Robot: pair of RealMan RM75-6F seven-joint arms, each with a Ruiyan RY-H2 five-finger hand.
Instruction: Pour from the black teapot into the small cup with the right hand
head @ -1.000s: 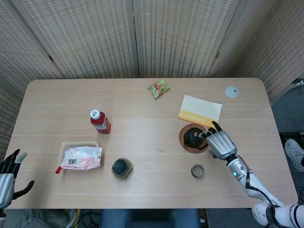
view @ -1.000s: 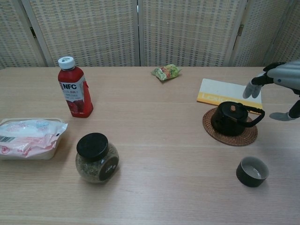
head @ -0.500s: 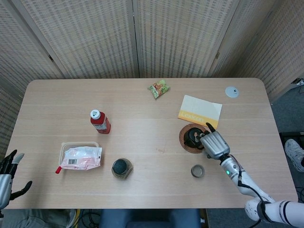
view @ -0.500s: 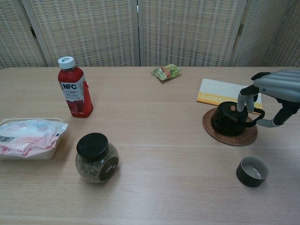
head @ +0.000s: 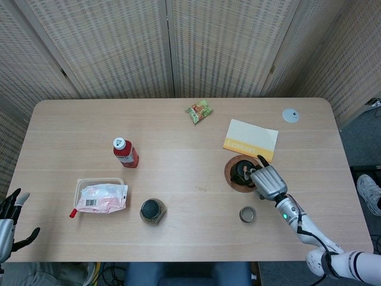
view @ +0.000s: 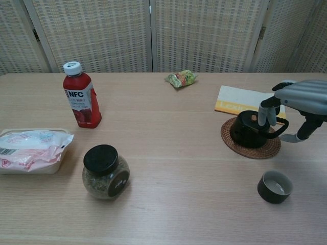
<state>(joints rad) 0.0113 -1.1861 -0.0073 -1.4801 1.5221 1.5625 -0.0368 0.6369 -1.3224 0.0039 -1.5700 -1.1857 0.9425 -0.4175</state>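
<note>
The black teapot (head: 240, 172) (view: 247, 130) stands upright on a round woven coaster (view: 254, 150), right of the table's middle. My right hand (head: 268, 181) (view: 302, 96) is at its right side. The fingers (view: 266, 114) hang over the arched handle and touch it, while the thumb stays apart below, so nothing is gripped. The small dark cup (head: 247, 214) (view: 275, 187) sits upright nearer the front edge, just in front of the teapot. My left hand (head: 9, 223) hovers off the table's front left corner, fingers spread and holding nothing.
A yellow-edged booklet (view: 243, 102) lies behind the teapot. A red NFC bottle (view: 81, 101), a black-lidded jar (view: 105, 171) and a tray with a packet (view: 31, 150) occupy the left half. A snack bag (view: 181, 78) lies at the back; a white disc (head: 290, 115) sits at the far right.
My right hand moved left to the teapot and its fingers came down over the handle. My left hand stayed at the same height at the frame's edge.
</note>
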